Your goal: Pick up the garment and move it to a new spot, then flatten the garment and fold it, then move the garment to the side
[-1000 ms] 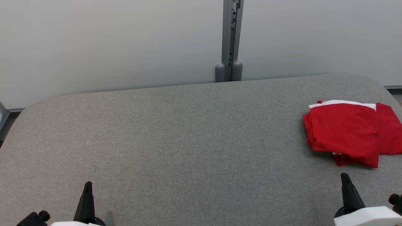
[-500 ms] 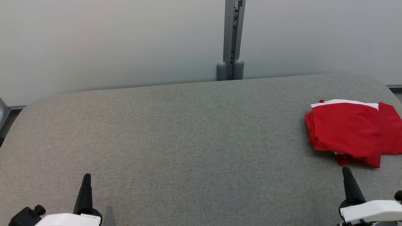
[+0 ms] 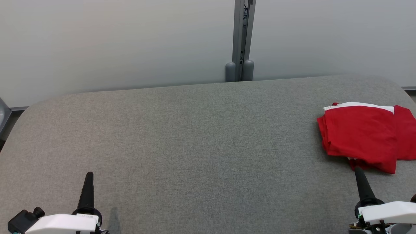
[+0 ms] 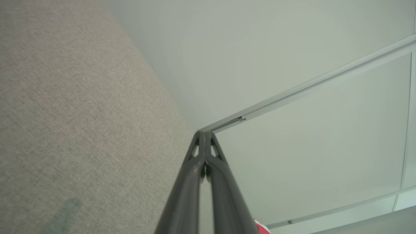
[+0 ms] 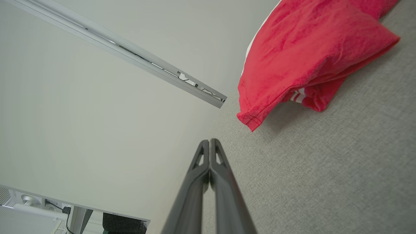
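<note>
Folded red garment (image 3: 364, 135) at the table's right end, both grippers closed.

Bare grey fabric stretches between the left gripper (image 3: 89, 177) and the cloth. Behind the table, a grey metal post (image 3: 242, 32) with 2 rounded caps (image 3: 230, 72) at its foot stands between pale wall panels (image 3: 113, 42). The table (image 3: 195, 146) has a grey woven cover and rounded corners. The garment is red, folded in layers, with a white band along its far edge and a striped bit poking out underneath. Both grippers have their 2 fingers pressed together; the right gripper (image 3: 358, 171) points at the garment's near edge, close but apart.
</note>
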You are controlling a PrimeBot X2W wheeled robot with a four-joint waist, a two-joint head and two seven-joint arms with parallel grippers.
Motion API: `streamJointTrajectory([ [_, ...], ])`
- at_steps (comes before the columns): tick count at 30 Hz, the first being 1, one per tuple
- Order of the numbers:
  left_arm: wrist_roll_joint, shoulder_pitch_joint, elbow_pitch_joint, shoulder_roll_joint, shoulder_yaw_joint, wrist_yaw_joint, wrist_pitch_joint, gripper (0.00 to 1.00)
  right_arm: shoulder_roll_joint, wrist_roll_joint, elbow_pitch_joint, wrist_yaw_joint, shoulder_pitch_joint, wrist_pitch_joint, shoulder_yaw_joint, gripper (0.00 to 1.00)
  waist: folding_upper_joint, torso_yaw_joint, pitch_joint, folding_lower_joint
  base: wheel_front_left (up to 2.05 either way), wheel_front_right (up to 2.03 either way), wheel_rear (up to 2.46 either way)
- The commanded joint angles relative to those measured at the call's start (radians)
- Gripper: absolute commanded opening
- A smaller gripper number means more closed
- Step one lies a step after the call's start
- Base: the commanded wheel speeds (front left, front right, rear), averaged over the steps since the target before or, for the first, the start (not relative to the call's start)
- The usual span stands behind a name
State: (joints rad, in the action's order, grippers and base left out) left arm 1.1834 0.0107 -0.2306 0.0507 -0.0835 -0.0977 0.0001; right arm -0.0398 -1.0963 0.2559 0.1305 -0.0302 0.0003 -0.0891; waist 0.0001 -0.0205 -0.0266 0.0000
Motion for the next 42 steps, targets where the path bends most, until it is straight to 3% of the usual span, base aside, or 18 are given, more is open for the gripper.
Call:
streamJointTrajectory([
  [1, 0.023, -0.031, 0.005, 0.005, -0.007, -0.007, 0.007, 0.0, -0.01, -0.03, -0.011, 0.0, -0.02, 0.007, -0.005, 0.0, -0.0001, 0.0, 0.001, 0.0, 0.0, 0.0, 0.0],
  [42, 0.344, -0.11, -0.011, 0.002, -0.028, -0.03, 0.094, 0.0, -0.013, -0.412, -0.012, 0.001, -0.071, 0.093, -0.022, 0.0, -0.0001, 0.015, 0.022, 0.0, 0.0, 0.0, 0.0],
])
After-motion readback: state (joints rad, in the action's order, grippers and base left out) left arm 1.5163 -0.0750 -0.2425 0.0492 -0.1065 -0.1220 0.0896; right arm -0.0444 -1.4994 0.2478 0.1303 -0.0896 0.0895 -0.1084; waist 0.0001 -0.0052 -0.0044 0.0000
